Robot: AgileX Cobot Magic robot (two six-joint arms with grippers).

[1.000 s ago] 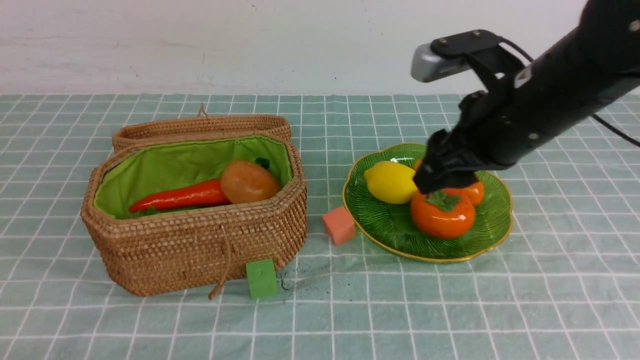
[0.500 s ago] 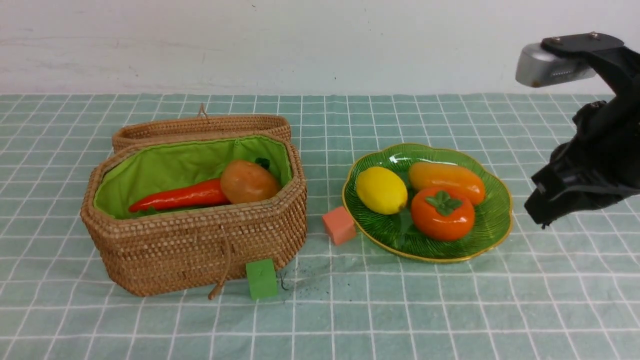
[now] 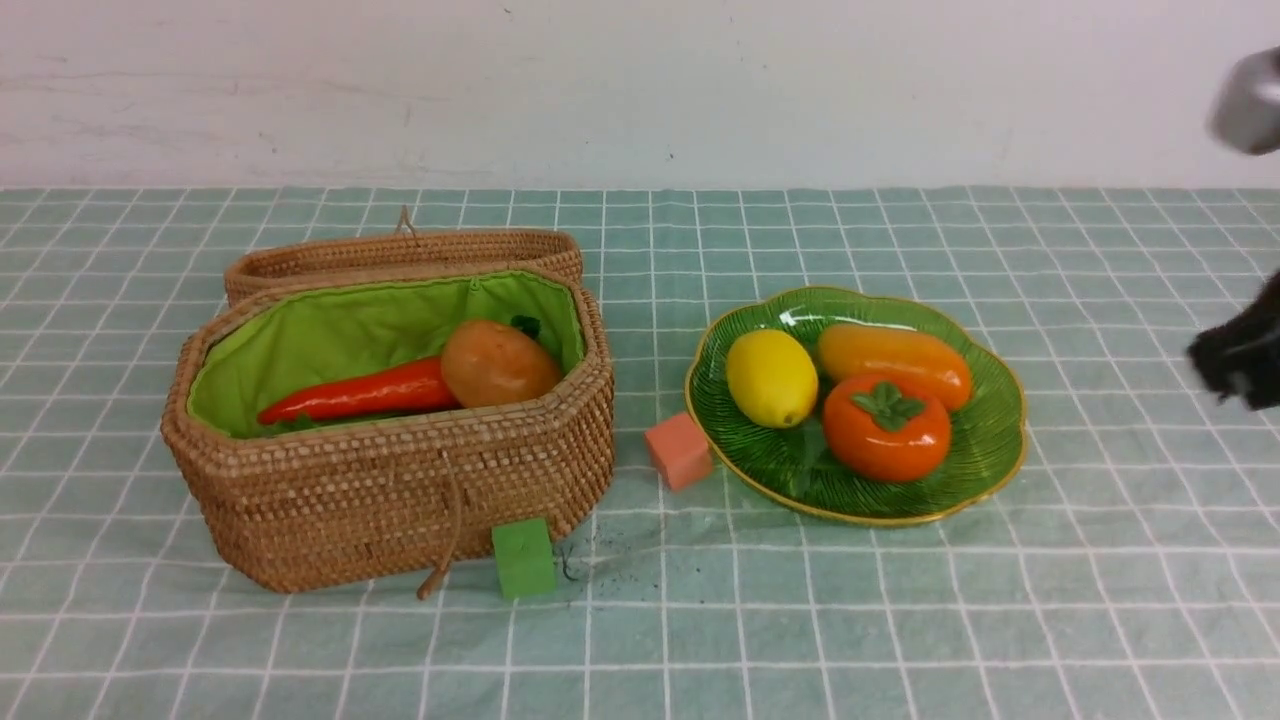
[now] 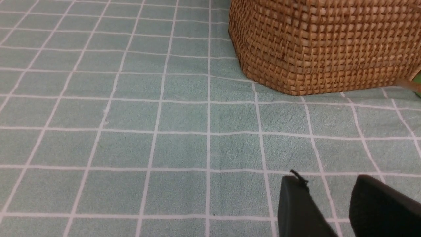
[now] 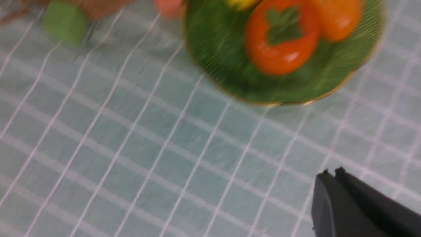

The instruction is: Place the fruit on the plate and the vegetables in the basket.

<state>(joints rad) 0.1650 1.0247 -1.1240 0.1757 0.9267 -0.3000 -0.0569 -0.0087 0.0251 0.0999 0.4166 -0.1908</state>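
Note:
The green ribbed plate point(image 3: 990, 450) holds the fruit: a yellow lemon point(image 3: 771, 378), a yellow-orange mango point(image 3: 895, 362) and an orange persimmon point(image 3: 886, 428). In the open wicker basket point(image 3: 390, 480) lie a red-orange carrot point(image 3: 360, 393) and a brownish potato point(image 3: 498, 362). My right gripper point(image 3: 1240, 365) is a dark blur at the right edge, well clear of the plate. In its wrist view the right gripper point(image 5: 332, 171) is shut and empty over the cloth, with the persimmon point(image 5: 281, 39) and plate point(image 5: 223, 65) beyond. My left gripper point(image 4: 329, 179) is open and empty, low over the cloth near the basket point(image 4: 325, 42).
A salmon-pink cube point(image 3: 678, 450) sits between basket and plate. A small green cube point(image 3: 523, 557) stands at the basket's front corner beside its cord loop. The basket's lid point(image 3: 400, 255) lies folded back behind it. A checked green cloth covers the table.
My right arm has pulled away from the plate to the far right, and its gripper has shut empty. The mango now lies uncovered on the plate; the lemon shifted slightly.

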